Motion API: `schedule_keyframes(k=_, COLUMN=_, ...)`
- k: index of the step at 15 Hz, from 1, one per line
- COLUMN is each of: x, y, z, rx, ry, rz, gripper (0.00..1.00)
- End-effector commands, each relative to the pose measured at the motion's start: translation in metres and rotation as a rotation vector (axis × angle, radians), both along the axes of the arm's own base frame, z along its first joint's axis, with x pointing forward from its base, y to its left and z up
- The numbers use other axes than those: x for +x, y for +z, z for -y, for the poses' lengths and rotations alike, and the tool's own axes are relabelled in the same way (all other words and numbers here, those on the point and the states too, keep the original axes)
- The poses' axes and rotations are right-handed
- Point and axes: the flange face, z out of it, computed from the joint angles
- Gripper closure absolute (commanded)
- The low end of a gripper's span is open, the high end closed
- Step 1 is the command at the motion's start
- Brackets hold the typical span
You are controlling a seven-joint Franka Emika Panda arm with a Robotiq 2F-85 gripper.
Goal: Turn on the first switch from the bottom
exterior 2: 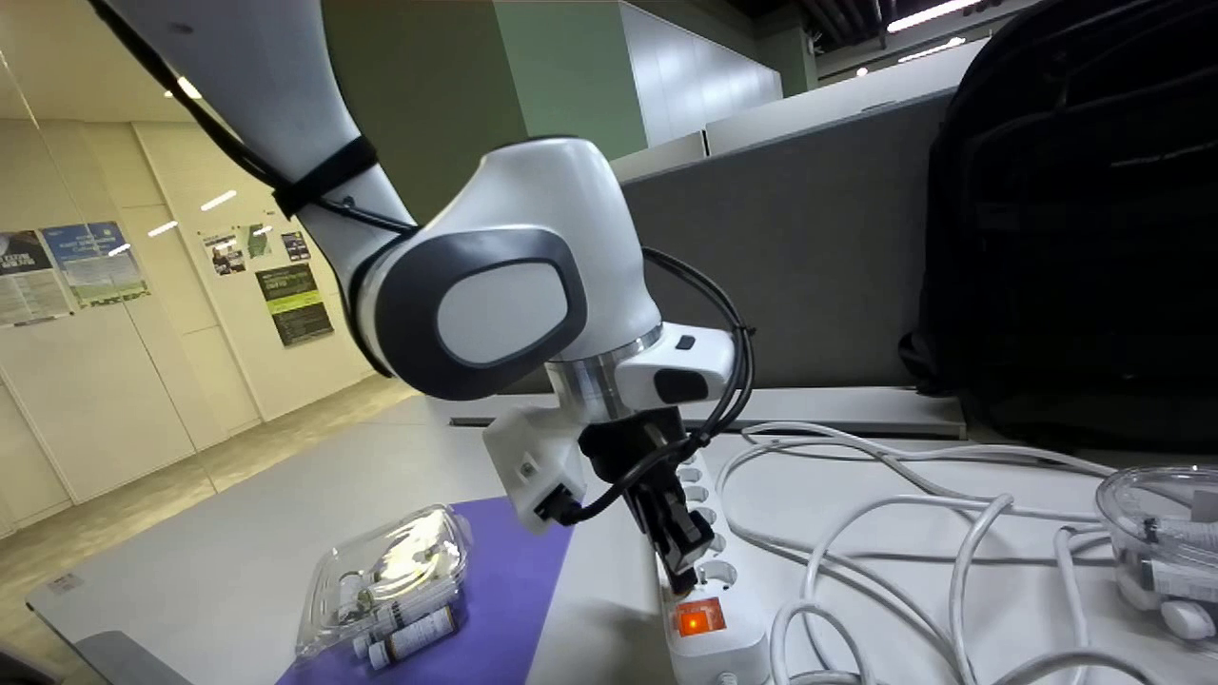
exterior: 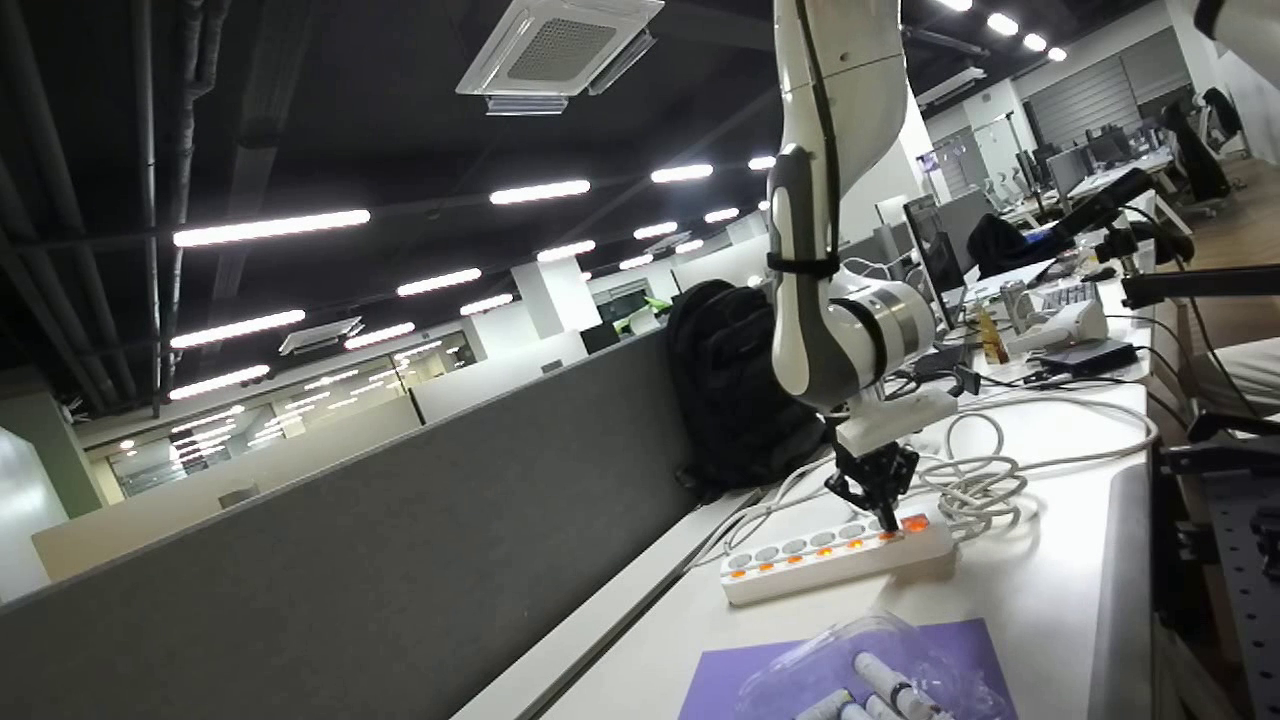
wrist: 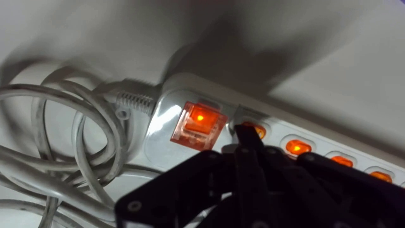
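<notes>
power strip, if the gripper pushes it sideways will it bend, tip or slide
The power strip probably won't bend, its long white casing looking like hard plastic. It seems unlikely to tip, being low and flat on the table. It may slide or swivel, as nothing visible clamps it, though the looped cord at one end could drag.

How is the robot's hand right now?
Black jointed hand: closed, holding nothing visible, its tip at a small oval orange switch on the long white power strip.

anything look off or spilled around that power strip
I see nothing spilled or broken. Only the pale cable looks untidy, bunched in loose, overlapping loops near one end of the power strip instead of lying straight.
</notes>
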Motion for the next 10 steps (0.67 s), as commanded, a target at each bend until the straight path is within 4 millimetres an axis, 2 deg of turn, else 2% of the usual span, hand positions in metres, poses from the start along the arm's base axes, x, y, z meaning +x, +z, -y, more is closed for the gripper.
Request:
schedule_keyframes(k=1, x=0.0111, y=-0.0054, z=0.0017, rx=0.027, ry=-0.012, rz=0.010, gripper=1.00)
schedule_keyframes(k=10, x=0.0150, y=-0.0005, z=-0.0056, rx=0.063, ry=0.035, rz=0.035, gripper=1.00)
